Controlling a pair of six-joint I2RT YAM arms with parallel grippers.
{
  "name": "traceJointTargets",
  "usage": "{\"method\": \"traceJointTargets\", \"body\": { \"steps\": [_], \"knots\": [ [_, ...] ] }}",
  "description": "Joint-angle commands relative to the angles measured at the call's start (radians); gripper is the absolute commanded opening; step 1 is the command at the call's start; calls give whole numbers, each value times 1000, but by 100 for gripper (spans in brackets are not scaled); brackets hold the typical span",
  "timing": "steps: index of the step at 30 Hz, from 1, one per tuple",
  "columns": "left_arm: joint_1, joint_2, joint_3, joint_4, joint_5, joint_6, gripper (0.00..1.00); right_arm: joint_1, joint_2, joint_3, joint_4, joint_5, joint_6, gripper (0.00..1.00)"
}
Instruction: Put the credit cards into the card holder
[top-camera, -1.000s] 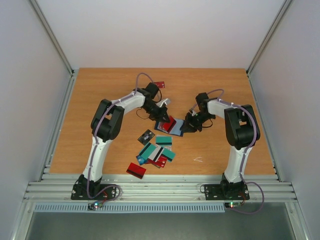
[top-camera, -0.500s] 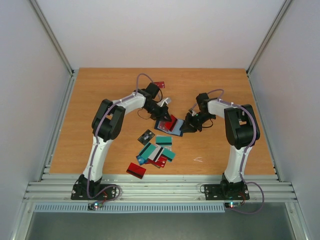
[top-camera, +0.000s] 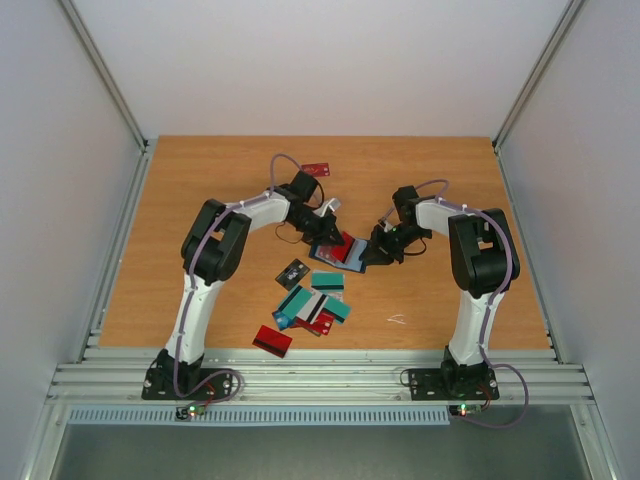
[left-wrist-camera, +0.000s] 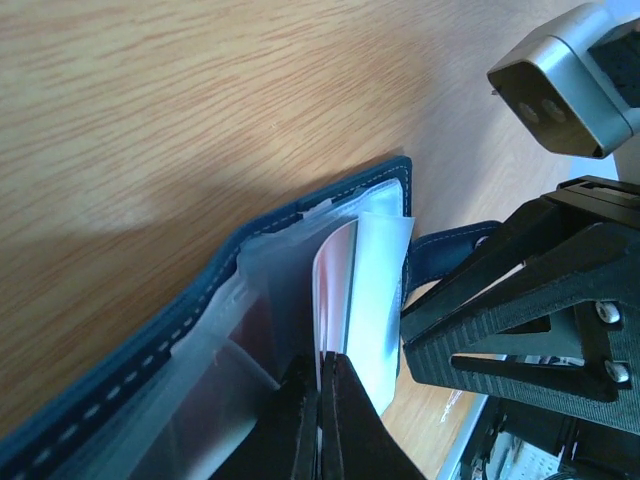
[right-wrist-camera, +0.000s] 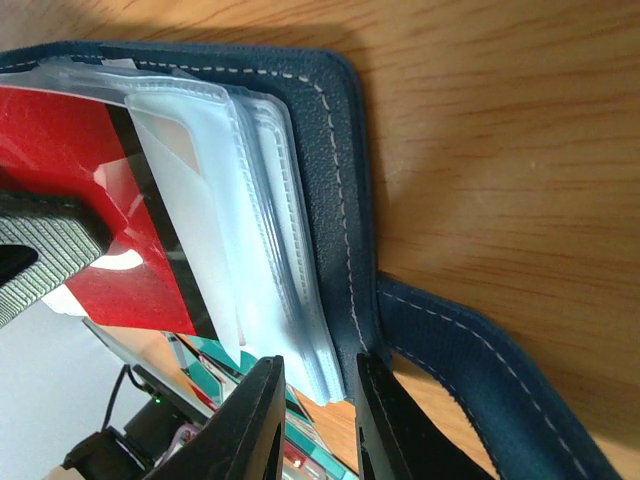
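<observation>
On table, left pincer clamps red card half-hidden in card holder, right pincer rests on it

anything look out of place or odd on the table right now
One red card lies alone near the far edge of the table, well apart from the loose cards heaped near the arms. A small pale scrap also lies on the bare wood to their right. Nothing looks damaged.
</observation>
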Motion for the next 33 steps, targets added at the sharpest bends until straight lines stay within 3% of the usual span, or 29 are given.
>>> {"method": "traceJointTargets", "body": {
  "steps": [1,19,33],
  "knots": [
    [-31,-21,-67,21,-114,-45,0,6,45,-17,92,-8,37,22],
    [-63,-61,-174,146,-155,-215,0,5,40,-25,133,-53,77,21],
    [-87,-70,-181,130,-203,-269,1,5,39,-28,163,-78,89,21]
  ]
}}
